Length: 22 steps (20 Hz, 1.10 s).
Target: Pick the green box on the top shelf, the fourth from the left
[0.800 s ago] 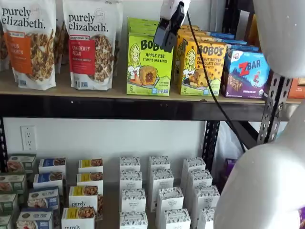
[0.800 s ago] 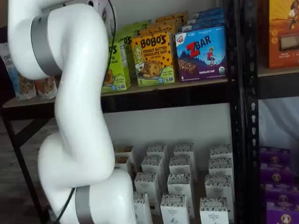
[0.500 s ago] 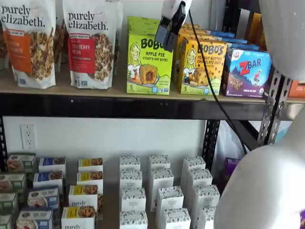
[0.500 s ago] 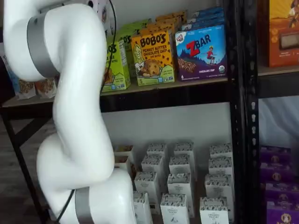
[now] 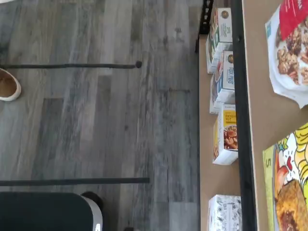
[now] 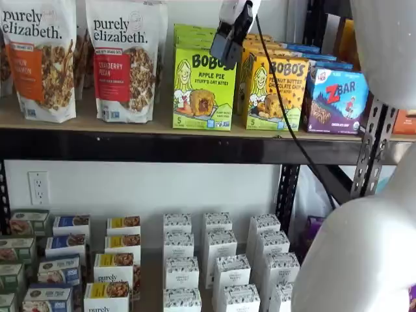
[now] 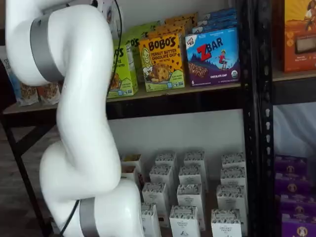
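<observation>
The green box [image 6: 203,91] is lime-green, printed "BOBO'S Apple Pie", and stands upright at the front of the top shelf [image 6: 130,144]. More green boxes stand behind it. My gripper [image 6: 222,52] hangs from above in a shelf view, its black fingers in front of the box's upper right corner. The fingers show side-on with no plain gap. In a shelf view the white arm hides part of the green box [image 7: 124,74]. The wrist view shows a corner of the green box [image 5: 288,187] on the tan shelf board [image 5: 267,125].
A yellow-orange Bobo's box [image 6: 276,91] stands right of the green box, then a blue ZBAR box [image 6: 335,101]. Purely Elizabeth granola bags [image 6: 123,58] stand to its left. A black cable [image 6: 286,117] hangs across the shelf front. Several small boxes [image 6: 214,260] fill the lower shelf.
My gripper has shifted slightly upward in front of the green box. The boxes have not moved.
</observation>
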{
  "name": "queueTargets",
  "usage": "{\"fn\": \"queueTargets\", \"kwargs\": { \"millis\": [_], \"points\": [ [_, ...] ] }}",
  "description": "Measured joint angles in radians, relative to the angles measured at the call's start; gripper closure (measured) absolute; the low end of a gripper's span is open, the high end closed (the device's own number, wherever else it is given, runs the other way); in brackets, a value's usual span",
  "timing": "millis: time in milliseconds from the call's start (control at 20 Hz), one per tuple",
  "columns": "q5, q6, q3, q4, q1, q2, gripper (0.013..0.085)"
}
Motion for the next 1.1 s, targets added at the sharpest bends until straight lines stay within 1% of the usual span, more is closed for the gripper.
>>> {"fn": "queueTargets", "kwargs": {
  "millis": [150,300,400,550,800,1100],
  "points": [
    [-0.009,0.003,-0.004,0.011,0.001,0.003,0.013],
    [-0.037,0.002,-0.004,0.034,-0.003,0.004,0.013],
    [-0.049,0.002,-0.017,0.049,-0.007,0.012,0.013],
    [-0.039,-0.001,-0.061,0.065,-0.019,0.042,0.013],
    [-0.051,-0.007,-0.099,0.065,-0.03,0.069,0.013],
    [-0.123,-0.016,-0.087,0.052,-0.031,0.072,0.013]
  ]
}}
